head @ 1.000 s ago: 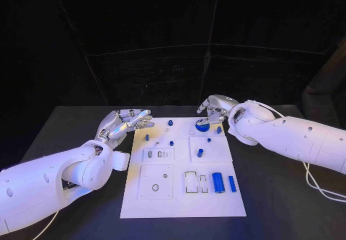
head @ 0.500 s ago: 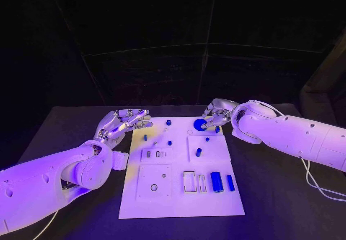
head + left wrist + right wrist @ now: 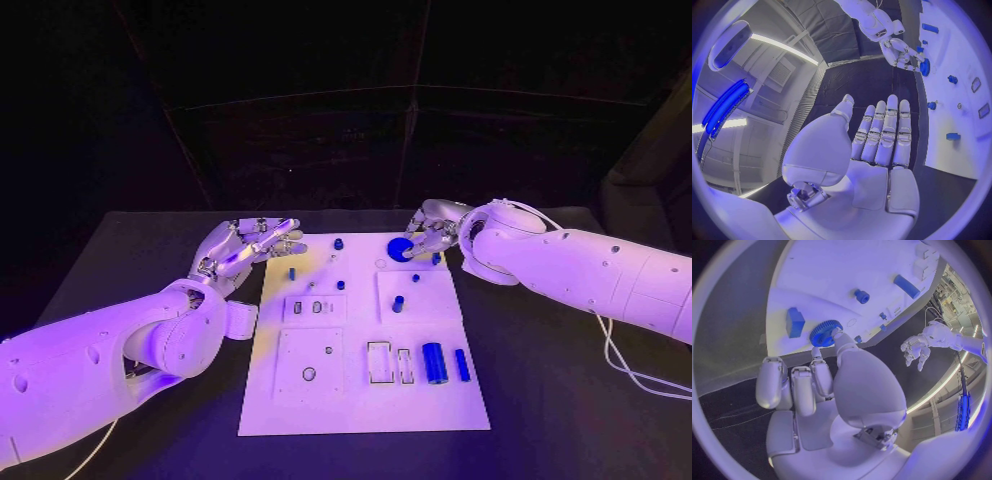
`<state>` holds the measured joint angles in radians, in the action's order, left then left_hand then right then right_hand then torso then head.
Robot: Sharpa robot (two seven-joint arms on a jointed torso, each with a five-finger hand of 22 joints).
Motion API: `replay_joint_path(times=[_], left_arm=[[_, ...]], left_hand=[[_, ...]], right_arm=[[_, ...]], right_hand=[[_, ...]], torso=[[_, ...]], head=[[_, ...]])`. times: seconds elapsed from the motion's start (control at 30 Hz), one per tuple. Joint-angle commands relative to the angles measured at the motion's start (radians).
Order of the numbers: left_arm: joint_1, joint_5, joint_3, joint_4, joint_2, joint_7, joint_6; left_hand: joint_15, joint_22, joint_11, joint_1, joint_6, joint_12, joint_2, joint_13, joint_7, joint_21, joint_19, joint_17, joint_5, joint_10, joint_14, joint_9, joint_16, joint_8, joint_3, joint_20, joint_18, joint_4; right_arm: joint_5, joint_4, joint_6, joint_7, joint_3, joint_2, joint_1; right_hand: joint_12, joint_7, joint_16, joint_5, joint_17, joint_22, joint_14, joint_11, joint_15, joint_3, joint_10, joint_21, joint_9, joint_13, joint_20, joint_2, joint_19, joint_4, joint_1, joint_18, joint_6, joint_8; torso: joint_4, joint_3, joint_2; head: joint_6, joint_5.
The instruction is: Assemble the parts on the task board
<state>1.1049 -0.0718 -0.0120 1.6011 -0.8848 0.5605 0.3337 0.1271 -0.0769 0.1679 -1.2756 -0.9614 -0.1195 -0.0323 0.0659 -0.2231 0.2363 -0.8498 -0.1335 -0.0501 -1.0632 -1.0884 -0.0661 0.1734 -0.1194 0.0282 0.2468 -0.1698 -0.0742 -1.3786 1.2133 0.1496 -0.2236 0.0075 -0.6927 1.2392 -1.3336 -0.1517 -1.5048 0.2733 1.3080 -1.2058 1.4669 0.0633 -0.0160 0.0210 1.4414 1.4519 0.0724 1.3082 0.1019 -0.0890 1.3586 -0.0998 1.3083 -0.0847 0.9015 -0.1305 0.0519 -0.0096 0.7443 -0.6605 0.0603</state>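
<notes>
Since a second ago, our right hand (image 3: pixel 428 228) has carried the blue gear (image 3: pixel 400 249) slightly toward the far edge of the task board (image 3: pixel 365 400), and the gear now shows more of its round face than before; our left hand (image 3: pixel 245 247) has barely shifted. We pinch the gear between the thumb and a fingertip, the other fingers (image 3: pixel 795 385) curled beside it, so the toothed rim stays free. We judge this grip is meant to let the gear drop onto a post or seat on the far part of the board, though we cannot tell which seat is the target. The gear sits at the board's far right corner, just above the white plate; whether it touches the plate we cannot tell.

Our left hand hovers off the board's far left corner, over the black surface (image 3: pixel 116 260), flat and spread with nothing in it, probably waiting clear of the work.

As for what the board holds: small blue pegs (image 3: pixel 340 243) stand in its far half, a short blue pin (image 3: pixel 398 305) sits in the square block at middle right, and a blue cylinder (image 3: pixel 433 361) and a slimmer blue bar (image 3: pixel 462 365) lie in the near right area beside open rectangular slots (image 3: pixel 381 362). The near left plate shows an oval hole (image 3: pixel 309 374), unfilled.
</notes>
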Motion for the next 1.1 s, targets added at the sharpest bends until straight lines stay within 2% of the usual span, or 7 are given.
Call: replay_joint_path(times=[0.03, 0.2, 0.37, 0.87, 1.1], left_arm=[[0.002, -0.005, 0.001, 0.000, 0.001, 0.002, -0.015], [0.002, -0.005, 0.001, -0.001, 0.001, 0.001, -0.017], [0.002, -0.005, 0.001, -0.001, 0.001, 0.000, -0.018], [0.002, -0.005, 0.000, -0.004, 0.001, -0.002, -0.015], [0.002, -0.005, 0.000, -0.004, 0.001, -0.003, -0.014]], left_hand=[[0.004, 0.001, 0.003, 0.003, -0.003, 0.005, -0.004, -0.001, -0.003, -0.005, -0.007, 0.001, 0.000, 0.001, -0.004, 0.001, -0.004, 0.005, -0.001, 0.003, -0.015, 0.004], [0.004, 0.001, 0.003, 0.003, -0.003, 0.005, -0.004, -0.001, -0.003, -0.005, -0.007, 0.001, 0.000, 0.001, -0.004, 0.001, -0.004, 0.005, -0.001, 0.003, -0.015, 0.004], [0.004, 0.001, 0.003, 0.003, -0.003, 0.006, -0.005, -0.001, -0.003, -0.006, -0.007, 0.001, 0.000, 0.001, -0.003, 0.001, -0.005, 0.006, -0.002, 0.003, -0.016, 0.005], [0.004, 0.001, 0.003, 0.003, -0.003, 0.006, -0.005, -0.001, -0.003, -0.006, -0.007, 0.001, 0.000, 0.001, -0.003, 0.001, -0.005, 0.006, -0.002, 0.003, -0.016, 0.005], [0.004, 0.001, 0.003, 0.003, -0.003, 0.006, -0.005, -0.001, -0.003, -0.006, -0.007, 0.001, 0.000, 0.001, -0.003, 0.001, -0.005, 0.006, -0.002, 0.003, -0.016, 0.005]], right_arm=[[-0.013, 0.000, -0.010, 0.004, 0.000, 0.004, 0.002], [-0.021, 0.001, 0.006, 0.013, 0.000, 0.008, 0.002], [-0.053, 0.005, 0.024, 0.020, 0.000, 0.008, 0.002], [-0.094, 0.016, 0.056, 0.033, 0.000, 0.013, 0.001], [-0.095, 0.012, 0.037, 0.030, 0.000, 0.016, 0.001]], right_hand=[[-0.014, -0.001, -0.007, 0.004, 0.087, -0.003, 0.070, 0.001, 0.007, 0.006, 0.010, 0.008, 0.001, 0.025, 0.000, 0.002, 0.004, 0.002, 0.011, 0.012, 0.010, -0.006], [-0.035, 0.000, -0.009, 0.005, 0.093, -0.014, 0.071, 0.000, 0.007, 0.009, 0.021, 0.011, 0.001, 0.047, -0.001, 0.007, 0.010, 0.006, 0.016, 0.014, 0.015, -0.009], [-0.055, 0.002, -0.013, 0.006, 0.102, -0.037, 0.073, -0.002, 0.005, 0.013, 0.031, 0.020, 0.002, 0.069, -0.002, 0.012, 0.024, 0.014, 0.023, 0.018, 0.025, -0.015], [-0.045, -0.005, -0.014, -0.012, 0.106, -0.051, 0.073, 0.004, 0.010, 0.002, 0.023, 0.025, -0.005, 0.063, 0.001, -0.007, 0.031, 0.017, 0.012, 0.021, -0.002, 0.000], [-0.039, -0.006, -0.015, -0.014, 0.108, -0.052, 0.073, 0.005, 0.010, 0.001, 0.019, 0.025, -0.005, 0.058, 0.001, -0.009, 0.031, 0.017, 0.010, 0.021, -0.005, 0.001]], torso=[[0.0000, 0.0006, 0.000], [-0.0003, 0.0000, 0.000], [-0.0022, 0.0009, 0.000], [-0.0002, 0.0009, 0.000], [-0.0006, 0.0002, 0.000]], head=[[-0.001, -0.001], [-0.003, -0.001], [-0.002, -0.002], [-0.005, 0.000], [-0.006, 0.000]])
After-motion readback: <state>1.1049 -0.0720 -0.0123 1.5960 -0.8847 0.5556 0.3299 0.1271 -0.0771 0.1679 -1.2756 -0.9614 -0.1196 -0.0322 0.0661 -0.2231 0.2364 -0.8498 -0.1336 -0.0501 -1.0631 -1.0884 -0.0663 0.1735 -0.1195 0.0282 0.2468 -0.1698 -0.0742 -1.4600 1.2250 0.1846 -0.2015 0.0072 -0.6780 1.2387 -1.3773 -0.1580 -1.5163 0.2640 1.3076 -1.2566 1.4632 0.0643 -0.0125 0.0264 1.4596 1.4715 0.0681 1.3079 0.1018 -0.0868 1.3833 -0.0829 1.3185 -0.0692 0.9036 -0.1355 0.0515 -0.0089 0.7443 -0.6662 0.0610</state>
